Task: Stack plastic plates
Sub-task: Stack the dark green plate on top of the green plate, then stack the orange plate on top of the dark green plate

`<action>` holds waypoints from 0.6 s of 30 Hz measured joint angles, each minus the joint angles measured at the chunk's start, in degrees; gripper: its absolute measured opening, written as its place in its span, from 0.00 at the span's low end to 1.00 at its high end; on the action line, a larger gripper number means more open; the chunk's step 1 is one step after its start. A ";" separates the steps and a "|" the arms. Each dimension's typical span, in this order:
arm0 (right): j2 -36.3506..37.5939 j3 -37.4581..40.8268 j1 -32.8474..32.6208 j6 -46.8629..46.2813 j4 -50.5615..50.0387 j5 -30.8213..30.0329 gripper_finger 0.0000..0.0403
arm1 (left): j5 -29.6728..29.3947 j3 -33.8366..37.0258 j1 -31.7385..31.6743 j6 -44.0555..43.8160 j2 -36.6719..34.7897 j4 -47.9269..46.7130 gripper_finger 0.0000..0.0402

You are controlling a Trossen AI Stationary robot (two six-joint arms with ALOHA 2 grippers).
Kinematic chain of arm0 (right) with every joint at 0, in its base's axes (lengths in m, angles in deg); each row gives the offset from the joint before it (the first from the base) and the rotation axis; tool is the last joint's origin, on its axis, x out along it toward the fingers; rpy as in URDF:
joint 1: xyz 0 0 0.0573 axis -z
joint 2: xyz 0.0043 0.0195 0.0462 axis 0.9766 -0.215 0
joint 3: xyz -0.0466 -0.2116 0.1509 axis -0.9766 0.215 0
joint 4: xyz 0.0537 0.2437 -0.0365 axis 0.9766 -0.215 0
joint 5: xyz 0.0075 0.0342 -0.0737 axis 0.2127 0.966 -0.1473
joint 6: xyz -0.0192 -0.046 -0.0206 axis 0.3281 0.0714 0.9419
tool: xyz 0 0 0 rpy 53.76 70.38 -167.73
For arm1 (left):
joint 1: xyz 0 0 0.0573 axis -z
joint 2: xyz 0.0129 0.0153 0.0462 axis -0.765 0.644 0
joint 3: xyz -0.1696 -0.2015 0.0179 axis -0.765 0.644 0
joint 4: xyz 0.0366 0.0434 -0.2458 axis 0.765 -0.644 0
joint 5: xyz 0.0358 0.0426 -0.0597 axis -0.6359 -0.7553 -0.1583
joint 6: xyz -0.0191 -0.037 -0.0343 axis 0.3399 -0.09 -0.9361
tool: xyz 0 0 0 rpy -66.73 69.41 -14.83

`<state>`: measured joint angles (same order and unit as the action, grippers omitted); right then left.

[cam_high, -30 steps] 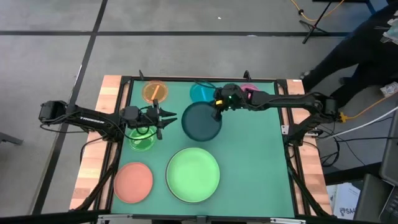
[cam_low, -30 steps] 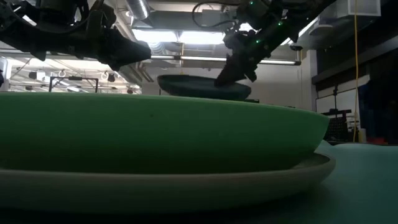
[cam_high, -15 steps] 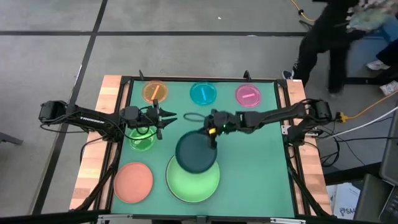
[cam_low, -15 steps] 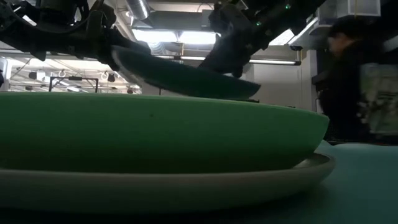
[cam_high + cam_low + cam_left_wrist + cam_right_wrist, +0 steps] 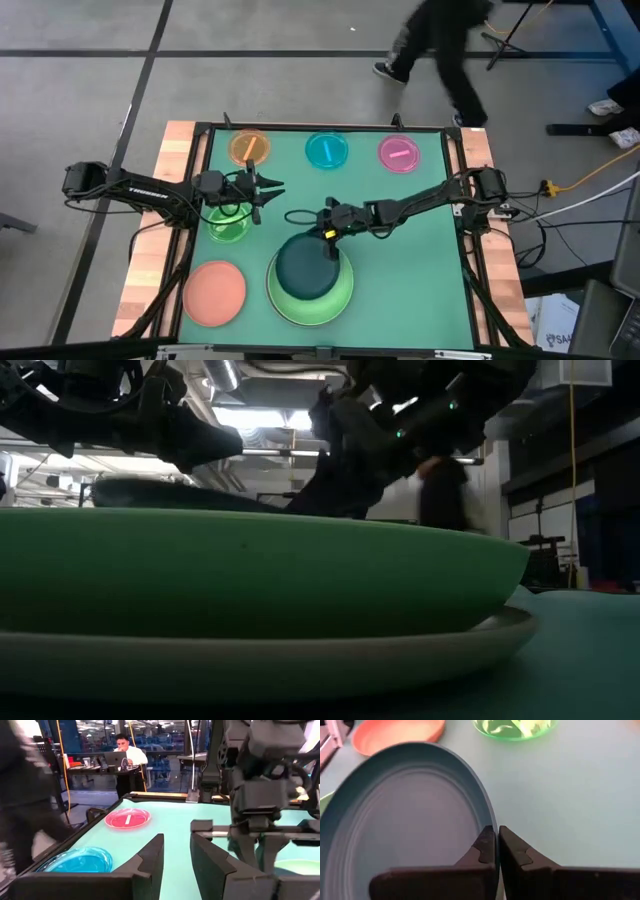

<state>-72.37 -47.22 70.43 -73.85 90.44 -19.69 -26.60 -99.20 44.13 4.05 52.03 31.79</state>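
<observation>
over light green plate (image 5: 340,298), teal plate (image 5: 305,270) probably gripped.

no readable text, labels or numbers

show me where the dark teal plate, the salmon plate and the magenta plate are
dark teal plate (image 5: 305,270): high view, middle of its inner face, over the light green plate.
salmon plate (image 5: 215,291): high view, centre of the plate, near the table's front left.
magenta plate (image 5: 399,152): high view, centre of the plate, at the table's far edge.
</observation>
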 joint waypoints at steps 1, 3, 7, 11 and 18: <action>-0.46 0.00 0.05 -1.21 0.22 -0.04 0.00 | 0.00 0.00 0.00 -0.02 -0.01 -0.01 0.22; -0.86 0.00 0.09 -1.99 0.25 -0.24 0.01 | 0.00 0.00 0.00 -0.02 0.00 0.01 0.22; -0.83 0.02 0.06 -0.59 0.67 -2.34 0.07 | 0.00 0.00 0.00 -0.02 0.00 0.01 0.22; -0.83 -0.01 0.06 1.63 2.02 -2.53 0.20 | 0.00 0.00 0.00 -0.02 -0.01 -0.01 0.22; 2.05 0.00 0.06 5.14 -0.09 -3.03 0.41 | 0.00 0.00 0.00 0.00 -0.01 -0.03 0.22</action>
<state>-70.31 -47.22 70.49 -68.71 90.36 -22.72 -26.60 -99.20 44.13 4.05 52.02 31.76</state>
